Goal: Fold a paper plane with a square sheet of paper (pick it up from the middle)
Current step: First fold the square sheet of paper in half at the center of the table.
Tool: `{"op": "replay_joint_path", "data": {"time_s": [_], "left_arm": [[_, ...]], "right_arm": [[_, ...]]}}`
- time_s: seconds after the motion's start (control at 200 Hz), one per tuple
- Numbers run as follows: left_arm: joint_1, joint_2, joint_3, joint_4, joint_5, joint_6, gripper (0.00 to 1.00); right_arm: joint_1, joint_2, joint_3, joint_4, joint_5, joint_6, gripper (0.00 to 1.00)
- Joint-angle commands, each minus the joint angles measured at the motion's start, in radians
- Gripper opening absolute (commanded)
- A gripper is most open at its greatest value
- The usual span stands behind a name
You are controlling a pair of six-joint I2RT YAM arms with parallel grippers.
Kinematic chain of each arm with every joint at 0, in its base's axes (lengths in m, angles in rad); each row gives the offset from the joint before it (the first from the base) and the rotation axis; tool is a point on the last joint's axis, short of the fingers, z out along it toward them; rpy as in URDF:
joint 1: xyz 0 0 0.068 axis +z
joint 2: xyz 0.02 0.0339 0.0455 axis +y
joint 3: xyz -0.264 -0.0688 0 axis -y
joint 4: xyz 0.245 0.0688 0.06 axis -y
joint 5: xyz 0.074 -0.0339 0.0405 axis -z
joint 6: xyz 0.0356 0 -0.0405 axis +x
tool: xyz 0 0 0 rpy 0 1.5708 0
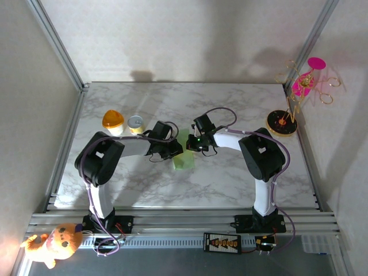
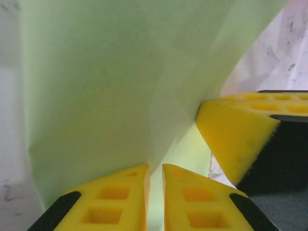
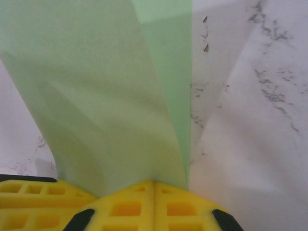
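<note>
- The sheet of paper (image 1: pixel 184 160) was up near the middle of the table (image 1: pixel 241 178), curved, with the 2 grippers meeting on it.
- The left gripper (image 2: pixel 155 169) was only partly closed, the paper not pinched in it.
- The right gripper (image 3: pixel 154 183) was clamped on the paper, fingers pressed together.
- The 2 grippers were just beside each other.
- An orange-lidded cup (image 1: pixel 113 121) and a small tin (image 1: pixel 135 122) stood side by side off to the left, apart from the paper.
</note>
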Motion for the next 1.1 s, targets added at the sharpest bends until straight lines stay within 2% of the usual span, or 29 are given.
{"op": "replay_joint_path", "data": {"time_s": [0.0, 0.265, 0.391, 0.506, 0.771, 0.931, 1.097], "left_arm": [[0.011, 0.008, -0.015, -0.042, -0.032, 0.000, 0.16], [0.078, -0.116, -0.157, -0.106, -0.064, 0.040, 0.16], [0.086, -0.175, -0.143, -0.132, -0.067, 0.050, 0.16], [0.073, -0.199, -0.117, -0.077, -0.031, 0.014, 0.16], [0.008, -0.073, 0.006, -0.046, -0.048, -0.021, 0.16], [0.016, -0.024, 0.029, -0.068, -0.093, -0.015, 0.16], [0.052, -0.029, -0.028, -0.110, -0.157, -0.003, 0.15]], "right_arm": [[-0.007, 0.158, -0.088, -0.193, 0.238, -0.019, 0.04], [-0.007, 0.167, -0.082, -0.195, 0.249, -0.024, 0.04], [-0.007, 0.168, -0.081, -0.198, 0.256, -0.027, 0.04], [-0.007, 0.170, -0.083, -0.197, 0.255, -0.027, 0.04], [-0.007, 0.176, -0.083, -0.196, 0.256, -0.025, 0.04], [-0.007, 0.179, -0.085, -0.195, 0.256, -0.023, 0.04], [-0.007, 0.183, -0.085, -0.195, 0.260, -0.025, 0.04]]}}
